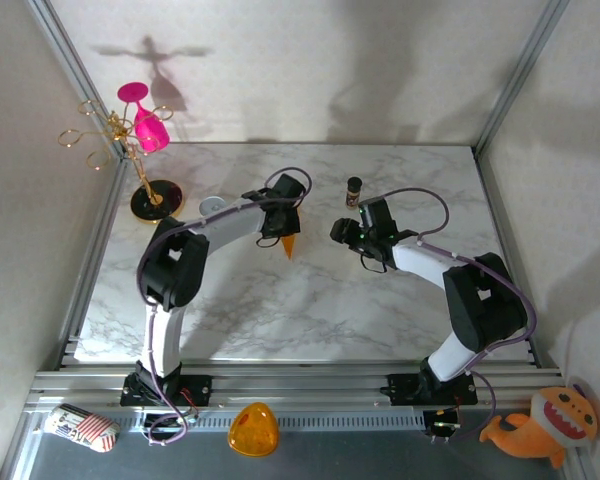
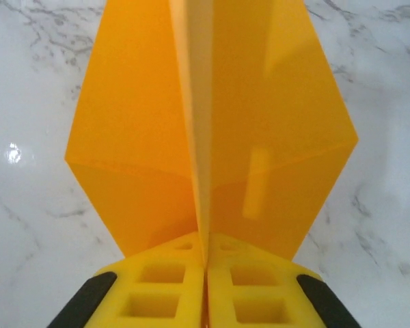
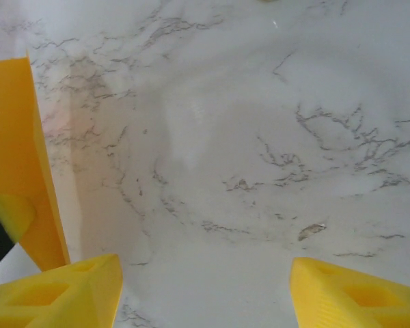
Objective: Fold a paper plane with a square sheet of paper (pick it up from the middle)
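Note:
The orange-yellow sheet of paper (image 1: 289, 243) is folded into a pointed paper-plane shape and hangs above the marble table. In the left wrist view its two wings (image 2: 137, 137) spread from a centre crease that runs into my left gripper (image 2: 206, 266), which is shut on that crease. From above, the left gripper (image 1: 280, 225) sits at mid-table. My right gripper (image 1: 342, 232) hovers just to its right, apart from the paper. In the right wrist view the right gripper (image 3: 205, 287) is open with bare marble between its fingers, and the paper (image 3: 14, 150) is at the left edge.
A gold stand with a pink glass (image 1: 145, 125) rises at the back left on a black base (image 1: 156, 200). A small dark jar (image 1: 354, 190) stands behind the grippers. Below the table's near rail lie an orange plastic dome (image 1: 253, 430) and an orange plush toy (image 1: 540, 425).

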Tool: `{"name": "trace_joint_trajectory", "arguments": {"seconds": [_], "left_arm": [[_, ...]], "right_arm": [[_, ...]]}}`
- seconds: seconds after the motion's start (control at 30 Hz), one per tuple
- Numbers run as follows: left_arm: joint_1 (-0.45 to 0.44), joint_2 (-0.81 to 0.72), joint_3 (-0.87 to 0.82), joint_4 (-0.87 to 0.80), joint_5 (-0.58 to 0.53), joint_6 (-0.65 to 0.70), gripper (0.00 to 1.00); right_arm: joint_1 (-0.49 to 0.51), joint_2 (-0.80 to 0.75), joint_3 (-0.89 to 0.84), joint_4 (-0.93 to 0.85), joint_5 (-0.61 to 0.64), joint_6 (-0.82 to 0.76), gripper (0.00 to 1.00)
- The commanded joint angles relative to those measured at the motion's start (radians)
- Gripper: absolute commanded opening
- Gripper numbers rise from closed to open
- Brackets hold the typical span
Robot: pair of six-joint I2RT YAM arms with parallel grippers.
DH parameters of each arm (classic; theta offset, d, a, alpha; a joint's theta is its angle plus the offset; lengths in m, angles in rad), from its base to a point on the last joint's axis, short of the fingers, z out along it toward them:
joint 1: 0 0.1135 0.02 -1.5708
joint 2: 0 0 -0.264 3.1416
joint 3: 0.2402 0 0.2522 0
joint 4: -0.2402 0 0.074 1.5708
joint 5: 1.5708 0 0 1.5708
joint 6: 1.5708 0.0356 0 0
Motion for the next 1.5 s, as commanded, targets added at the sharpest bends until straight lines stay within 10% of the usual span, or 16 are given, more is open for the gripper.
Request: {"name": "trace_joint_trajectory", "arguments": {"seconds": [0.0,1.47], "left_arm": [[0.009,0.052,0.097,-0.106,-0.034,0.027,0.10],[-0.009,0.260,0.214,-0.191,-0.132,0.054,0.49]], "right_arm": [[-0.004,-0.003,-0.005,-0.008,0.007,0.010,0.67],[-0.009,0.026,-0.008,0.001,-0.039,0.021,0.67]]}}
